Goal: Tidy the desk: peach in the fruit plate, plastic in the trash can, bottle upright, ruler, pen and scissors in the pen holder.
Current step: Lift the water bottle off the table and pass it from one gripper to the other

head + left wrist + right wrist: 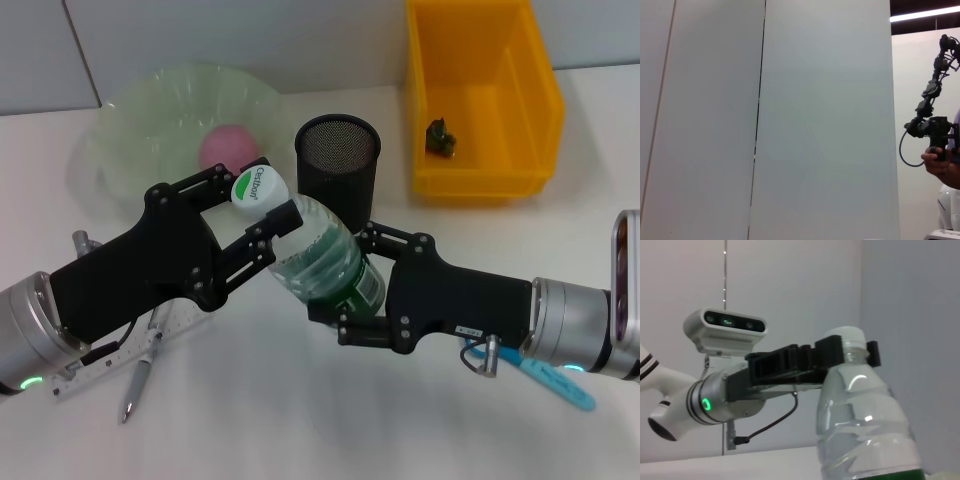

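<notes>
a: where is the bottle, and who has it?

b: the bottle (322, 255) hangs tilted between my two grippers, above the table (320, 420). my right gripper (355, 290) is clamped on the lower body at the green label, and my left gripper (262, 215) pinches the neck just under the white cap (258, 188).

a: how will it handle?

b: i judge it light and thin-walled. it looks clear and mostly empty, so the body should give under a hard squeeze and the smooth plastic may slip. the neck is the stiff part, and the label band is the safer hold on the body.

a: what sits around your hands?

b: past my left gripper is the fruit plate (120, 130) with the peach (228, 148) already in it. the pen holder (338, 165) stands just behind the bottle, and the yellow bin (480, 95) is beyond my right gripper, with a small dark scrap inside that i can't identify. the ruler (125, 350) and pen (140, 375) lie under my left arm, and the blue-handled scissors (555, 385) under my right wrist.

a: what can't you see?

b: the bottle's base is hidden by my right gripper. my arms cover most of the ruler and scissors.
</notes>
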Controlling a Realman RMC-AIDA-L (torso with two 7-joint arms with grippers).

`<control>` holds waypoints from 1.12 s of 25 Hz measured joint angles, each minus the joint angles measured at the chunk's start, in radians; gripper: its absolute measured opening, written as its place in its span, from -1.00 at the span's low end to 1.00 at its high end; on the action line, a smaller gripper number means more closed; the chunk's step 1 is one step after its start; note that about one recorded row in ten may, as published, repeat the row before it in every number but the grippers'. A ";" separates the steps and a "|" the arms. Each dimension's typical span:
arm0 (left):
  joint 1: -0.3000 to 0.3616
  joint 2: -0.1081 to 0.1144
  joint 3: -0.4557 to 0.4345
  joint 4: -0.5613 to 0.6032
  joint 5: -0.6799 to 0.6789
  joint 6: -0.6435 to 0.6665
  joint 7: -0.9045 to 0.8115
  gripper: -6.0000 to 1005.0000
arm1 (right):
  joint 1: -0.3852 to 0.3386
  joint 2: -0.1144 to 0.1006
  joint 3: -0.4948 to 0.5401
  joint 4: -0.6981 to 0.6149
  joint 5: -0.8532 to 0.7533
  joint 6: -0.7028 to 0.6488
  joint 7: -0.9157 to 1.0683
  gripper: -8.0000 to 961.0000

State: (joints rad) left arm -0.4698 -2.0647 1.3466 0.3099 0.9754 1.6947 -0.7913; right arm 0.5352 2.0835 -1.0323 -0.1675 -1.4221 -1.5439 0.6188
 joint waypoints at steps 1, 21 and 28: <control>0.000 0.000 0.000 0.000 0.000 0.000 0.000 -0.10 | 0.000 0.000 0.003 -0.003 0.000 0.004 0.011 0.65; 0.001 0.000 -0.004 0.002 0.002 0.007 0.000 -0.10 | -0.043 -0.002 -0.026 -0.076 -0.012 -0.013 0.074 0.74; -0.001 0.001 -0.004 0.002 0.004 0.007 0.000 -0.10 | -0.055 -0.002 -0.028 -0.086 -0.012 -0.009 0.075 0.74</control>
State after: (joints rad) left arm -0.4707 -2.0634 1.3422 0.3114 0.9798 1.7021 -0.7915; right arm 0.4801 2.0816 -1.0600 -0.2539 -1.4343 -1.5531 0.6934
